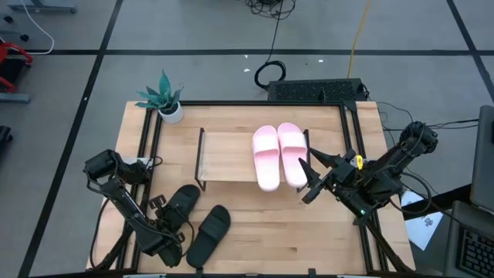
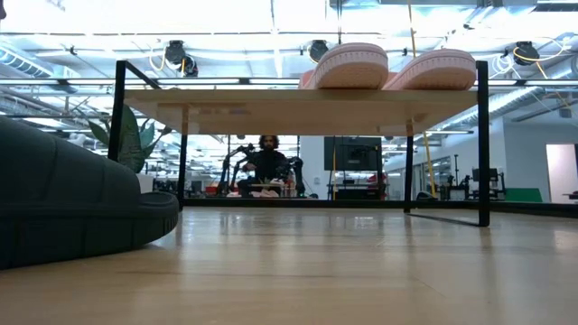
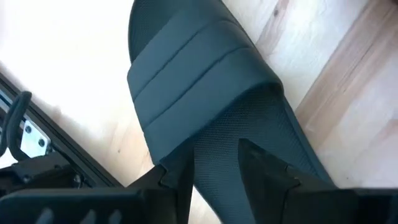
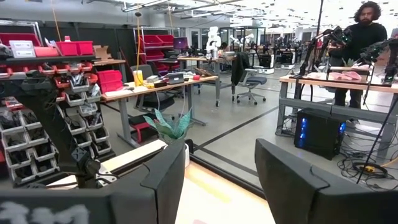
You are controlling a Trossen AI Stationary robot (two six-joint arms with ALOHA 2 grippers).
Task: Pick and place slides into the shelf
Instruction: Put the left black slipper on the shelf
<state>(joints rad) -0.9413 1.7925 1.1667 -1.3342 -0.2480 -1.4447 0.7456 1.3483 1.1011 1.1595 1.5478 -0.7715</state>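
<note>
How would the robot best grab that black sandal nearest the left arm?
Probably by the heel rim of the black slide, coming from above at the left gripper. Its fingers are already there, apart, and the wide strap blocks the toe half.

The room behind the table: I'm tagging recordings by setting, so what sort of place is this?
Most likely a robotics lab or workshop. Past the right gripper stand racks of red parts bins, workbenches and office chairs, and a person works at another arm station.
</note>
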